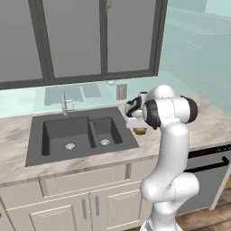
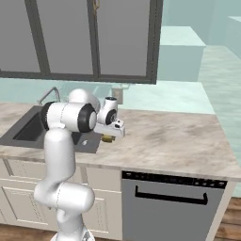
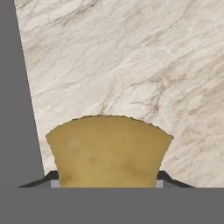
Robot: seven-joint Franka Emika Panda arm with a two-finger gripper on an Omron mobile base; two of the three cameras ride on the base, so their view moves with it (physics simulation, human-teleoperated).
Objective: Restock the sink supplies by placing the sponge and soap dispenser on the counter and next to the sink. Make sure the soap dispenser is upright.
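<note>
Marbled counter (image 3: 131, 57) just right of sink (image 1: 81, 133): sponge (image 3: 108, 151) clenched in jaws, hovering close above stone, sink rim alongside.

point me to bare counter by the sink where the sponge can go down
Open marbled counter runs from the sink rim's right edge to the far end above the dishwasher. The sponge, in the shut gripper, hangs over that strip. It is tighter behind the faucet.

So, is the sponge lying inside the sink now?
No, the sponge sits between the gripper's tips above the marbled counter, beside the sink's dark edge.
</note>
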